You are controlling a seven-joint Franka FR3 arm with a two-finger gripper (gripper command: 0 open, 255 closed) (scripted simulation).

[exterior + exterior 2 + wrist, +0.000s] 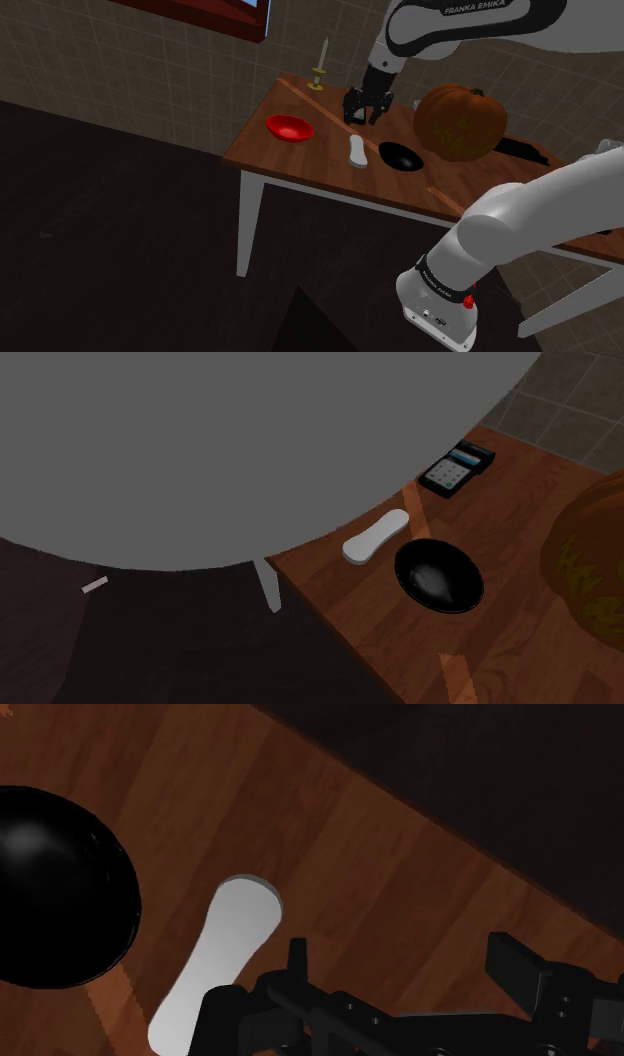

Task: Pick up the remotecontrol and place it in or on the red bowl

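Observation:
The remote control (356, 152) is a plain white, elongated piece lying flat on the wooden table (300, 160), between the red bowl (290, 127) and a black bowl (398, 156). My gripper (365, 108) hangs above the table, a little behind the remote, and holds nothing. In the wrist view its fingers (297, 954) stand apart, so the gripper (400, 954) is open. There the remote (215, 964) lies just outside one finger, not between the two, with the black bowl (55, 894) beyond it. The second exterior view has the remote (376, 536) beside the black bowl (438, 574).
A large orange pumpkin (460, 120) stands behind the black bowl. A candle in a holder (320, 70) stands at the table's far corner. A black keypad device (456, 467) lies near the remote. A big grey shape (220, 442) blocks the second exterior view's upper left.

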